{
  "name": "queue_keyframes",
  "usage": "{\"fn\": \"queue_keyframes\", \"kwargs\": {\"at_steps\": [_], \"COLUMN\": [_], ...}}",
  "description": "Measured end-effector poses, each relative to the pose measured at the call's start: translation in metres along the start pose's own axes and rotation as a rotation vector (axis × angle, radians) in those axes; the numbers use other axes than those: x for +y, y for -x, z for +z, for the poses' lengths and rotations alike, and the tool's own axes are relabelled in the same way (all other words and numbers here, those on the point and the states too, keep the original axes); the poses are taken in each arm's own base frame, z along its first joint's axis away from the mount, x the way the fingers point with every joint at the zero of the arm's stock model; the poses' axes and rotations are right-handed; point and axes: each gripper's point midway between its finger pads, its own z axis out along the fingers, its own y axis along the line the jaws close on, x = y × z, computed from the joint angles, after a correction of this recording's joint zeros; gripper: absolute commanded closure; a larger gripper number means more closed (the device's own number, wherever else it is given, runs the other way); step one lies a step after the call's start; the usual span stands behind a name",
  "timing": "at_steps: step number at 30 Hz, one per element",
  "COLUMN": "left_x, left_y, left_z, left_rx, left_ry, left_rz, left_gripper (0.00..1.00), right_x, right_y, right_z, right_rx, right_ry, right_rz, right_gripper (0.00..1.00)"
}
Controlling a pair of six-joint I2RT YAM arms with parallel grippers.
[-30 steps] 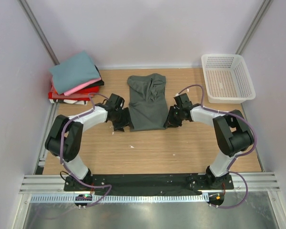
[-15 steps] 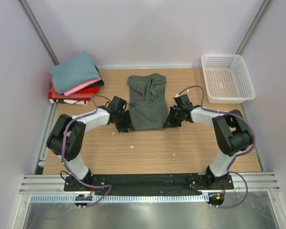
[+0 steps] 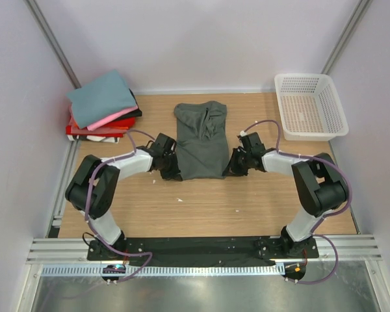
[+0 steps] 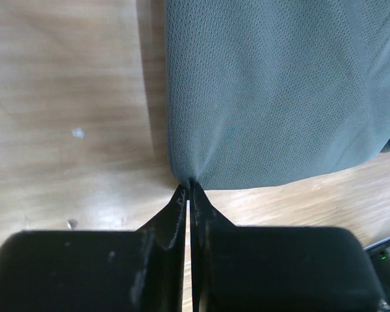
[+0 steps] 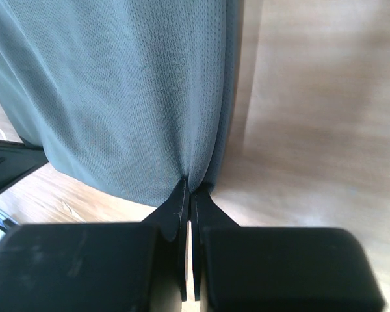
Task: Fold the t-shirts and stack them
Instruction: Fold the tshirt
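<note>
A dark grey-green t-shirt point(image 3: 200, 140) lies flat mid-table, folded lengthwise into a narrow strip. My left gripper point(image 3: 172, 170) is shut on its near left corner; in the left wrist view the cloth point(image 4: 273, 91) puckers into the fingertips point(image 4: 190, 190). My right gripper point(image 3: 229, 169) is shut on the near right corner, with the fabric point(image 5: 117, 91) gathered at its tips point(image 5: 190, 187). A stack of folded t-shirts point(image 3: 103, 104), teal on top over pink, black and red, sits at the far left corner.
A white plastic lattice basket point(image 3: 310, 106) stands at the far right corner. Small white specks point(image 3: 179, 199) lie on the wooden table point(image 3: 208, 201) in front of the shirt. Grey walls close in the table on three sides.
Both grippers stayed at the shirt's near corners. The left one closed on its corner in the last half second; the right one closed a little earlier.
</note>
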Motion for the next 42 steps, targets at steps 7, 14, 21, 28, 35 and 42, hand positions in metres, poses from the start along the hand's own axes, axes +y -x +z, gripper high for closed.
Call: {"fn": "queue_keyframes", "kwargs": {"at_steps": [7,14,21,28,35,42], "left_x": [-0.005,-0.033,-0.049,-0.075,-0.073,-0.084], "left_y": [-0.040,-0.065,-0.056,-0.018,0.017,0.129], "left_z": [-0.026,-0.084,-0.120,-0.138,-0.134,-0.120], "left_rx": [0.017,-0.046,-0.099,-0.174,-0.174,-0.183], "left_ry": [0.007,-0.078,-0.058,-0.017,0.044,0.051], "left_rz": [0.061,0.098,0.095,0.129,0.126,0.052], "left_gripper": [1.00,1.00,0.99,0.98,0.96,0.68], "right_x": [-0.018,-0.002,0.022,0.056,0.055,0.065], "right_y": [-0.041,-0.068,-0.062,-0.002,0.028,0.129], "right_z": [-0.029,-0.085,-0.122,-0.147,-0.133,-0.101], "right_rx": [0.035,-0.009,-0.063,-0.185,-0.167,-0.188], "right_ry": [-0.030,0.014,0.002,-0.039,-0.130,-0.191], "right_rz": [0.020,0.009,-0.023,-0.073,-0.089,-0.067], "right_gripper": [0.99,0.99,0.99,0.99,0.99,0.57]}}
